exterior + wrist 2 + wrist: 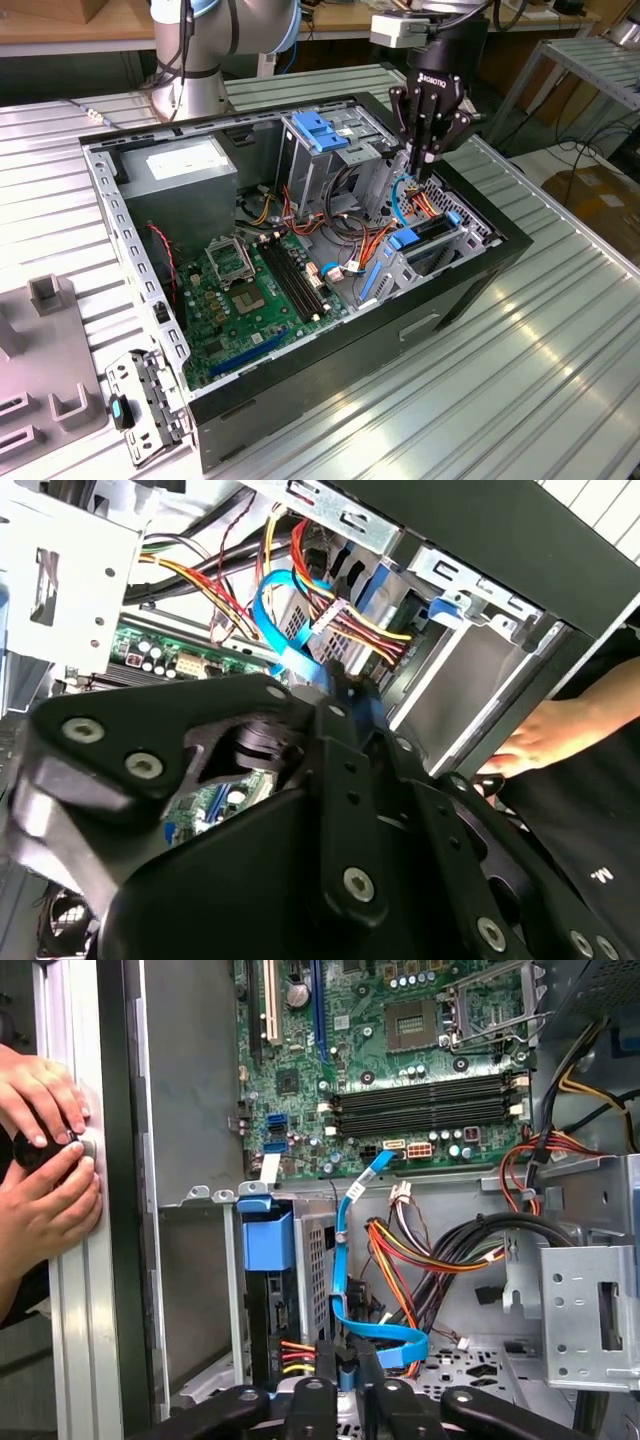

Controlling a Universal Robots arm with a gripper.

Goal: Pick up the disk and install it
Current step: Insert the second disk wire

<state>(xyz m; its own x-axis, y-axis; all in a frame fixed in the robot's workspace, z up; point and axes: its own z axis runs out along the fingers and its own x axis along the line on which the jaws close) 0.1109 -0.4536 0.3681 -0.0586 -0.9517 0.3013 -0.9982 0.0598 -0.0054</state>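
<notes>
The disk (432, 232) sits on edge in the lower bay at the case's right end in the exterior view, with its blue carrier frame (404, 239) showing. In the first wrist view I see the disk's dark edge (272, 1315) under a blue carrier tab (268, 1241). My gripper (418, 176) reaches down into the case just behind that bay. Its fingers are shut on the end of a blue flat data cable (345, 1250) beside the disk, in both wrist views (343, 1385) (345, 695). The cable's other end runs to the motherboard.
The open black computer case (300, 380) lies on a ribbed metal table. Inside are a grey power supply (185, 180), a tall drive cage with a blue top (320, 130), a green motherboard (250, 290) and coloured wire bundles (430, 1250). A person's hands (45, 1160) hold a small black object beside the case.
</notes>
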